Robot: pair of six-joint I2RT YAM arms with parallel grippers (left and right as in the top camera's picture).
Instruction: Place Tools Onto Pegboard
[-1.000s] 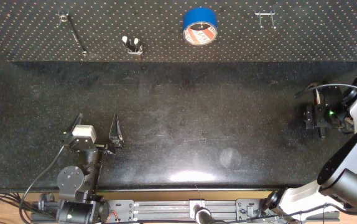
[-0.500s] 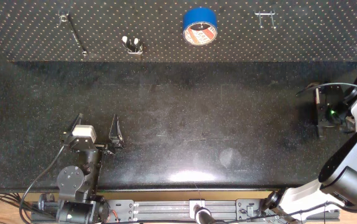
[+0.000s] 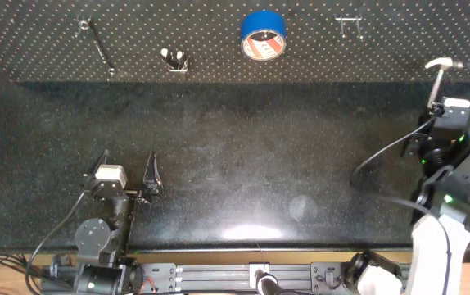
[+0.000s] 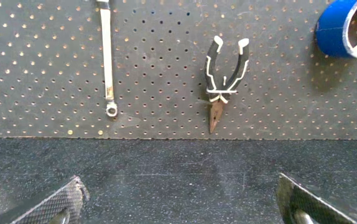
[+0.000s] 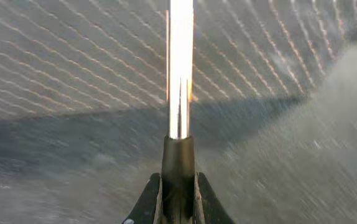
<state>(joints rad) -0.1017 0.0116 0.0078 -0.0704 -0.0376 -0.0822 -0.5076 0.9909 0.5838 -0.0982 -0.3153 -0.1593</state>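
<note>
My right gripper (image 3: 440,109) is shut on the black grip of a hammer (image 3: 440,74) at the right of the table. The hammer's metal head points up toward the pegboard's (image 3: 219,20) lower right part. In the right wrist view the shiny shaft of the hammer (image 5: 180,74) runs straight out from my right gripper (image 5: 178,198), with the perforated board blurred behind it. My left gripper (image 3: 128,168) stands open near the table's front left, nothing between its fingers (image 4: 57,204). It faces the pegboard (image 4: 41,74).
On the pegboard hang a wrench (image 3: 97,43) (image 4: 107,56), black-and-white pliers (image 3: 174,59) (image 4: 223,78), a blue tape roll (image 3: 263,35) (image 4: 343,28) and a bare double hook (image 3: 349,24). The black tabletop (image 3: 243,156) lies between the arms.
The right arm has swung up from low at the table's right edge toward the pegboard, carrying the hammer, whose head now shows near the board. The left arm has stayed still.
</note>
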